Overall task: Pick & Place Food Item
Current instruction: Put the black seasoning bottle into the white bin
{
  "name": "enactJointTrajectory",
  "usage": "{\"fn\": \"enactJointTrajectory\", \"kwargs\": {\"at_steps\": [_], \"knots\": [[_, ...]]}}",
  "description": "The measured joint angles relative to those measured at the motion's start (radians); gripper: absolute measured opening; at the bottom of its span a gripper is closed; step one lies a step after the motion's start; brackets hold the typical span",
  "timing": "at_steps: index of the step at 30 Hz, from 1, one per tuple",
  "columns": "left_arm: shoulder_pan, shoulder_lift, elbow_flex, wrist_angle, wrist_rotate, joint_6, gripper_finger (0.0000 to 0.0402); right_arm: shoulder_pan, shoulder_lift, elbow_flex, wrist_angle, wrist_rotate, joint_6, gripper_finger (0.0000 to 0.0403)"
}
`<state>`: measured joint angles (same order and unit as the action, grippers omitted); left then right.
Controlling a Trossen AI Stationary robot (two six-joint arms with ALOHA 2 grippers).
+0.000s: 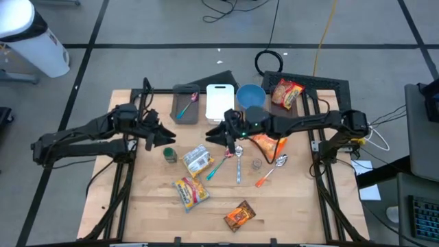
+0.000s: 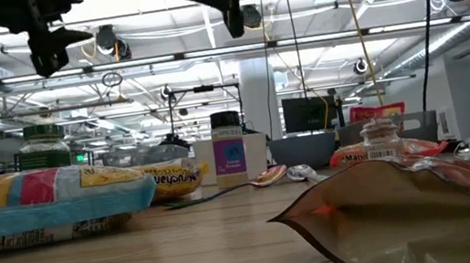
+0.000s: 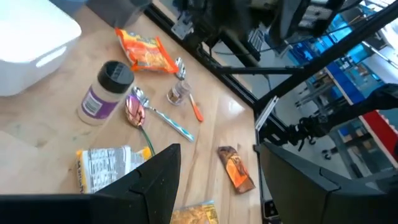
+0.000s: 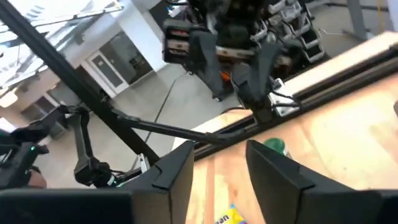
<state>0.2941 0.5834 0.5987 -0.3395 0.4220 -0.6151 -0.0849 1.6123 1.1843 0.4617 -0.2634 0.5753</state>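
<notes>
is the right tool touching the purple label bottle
Apart. In the low view the right tool hangs high above the table, with open air between it and the purple label bottle standing below.

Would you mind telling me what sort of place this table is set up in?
Probably a robotics lab or industrial workspace: exposed ceiling ducts, a computer monitor beyond the table, and cables on the taped floor.

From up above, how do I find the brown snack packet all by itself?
Start at the wooden table and go to its near edge, away from the white cutting board. The brown snack packet lies flat there, right of the yellow packet. It is the only dark brown one, nothing touching it.
</notes>
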Motion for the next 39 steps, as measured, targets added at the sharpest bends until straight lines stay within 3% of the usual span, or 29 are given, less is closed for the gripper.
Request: {"fn": "enactJointTrajectory", "kwargs": {"at_steps": [7, 14, 20, 24, 28, 34, 39], "knots": [[-0.036, -0.039, 0.001, -0.017, -0.061, -0.012, 0.0230, 0.004, 0.021, 0.000, 0.010, -0.002, 0.059, 0.0246], [-0.062, -0.050, 0.001, -0.040, -0.084, -0.026, 0.0230, 0.004, -0.004, 0.000, -0.129, 0.013, -0.164, 0.0292], [-0.067, -0.041, 0.001, -0.039, -0.088, -0.031, 0.0230, 0.035, -0.022, 0.000, -0.373, 0.213, -0.407, 0.0284], [-0.067, -0.038, 0.001, -0.035, -0.119, -0.035, 0.0230, 0.052, -0.022, -0.002, -0.418, 0.395, -0.510, 0.0280], [-0.067, -0.038, 0.001, -0.026, -0.136, -0.044, 0.0230, 0.041, -0.024, -0.071, -0.326, 0.449, -0.517, 0.0279], [-0.067, -0.038, 0.001, -0.024, -0.153, -0.070, 0.0230, 0.027, -0.024, -0.265, -0.090, 0.452, -0.390, 0.0279], [-0.067, -0.038, 0.001, -0.024, -0.164, -0.087, 0.0230, 0.028, -0.023, -0.384, 0.092, 0.530, -0.327, 0.0279]]}}
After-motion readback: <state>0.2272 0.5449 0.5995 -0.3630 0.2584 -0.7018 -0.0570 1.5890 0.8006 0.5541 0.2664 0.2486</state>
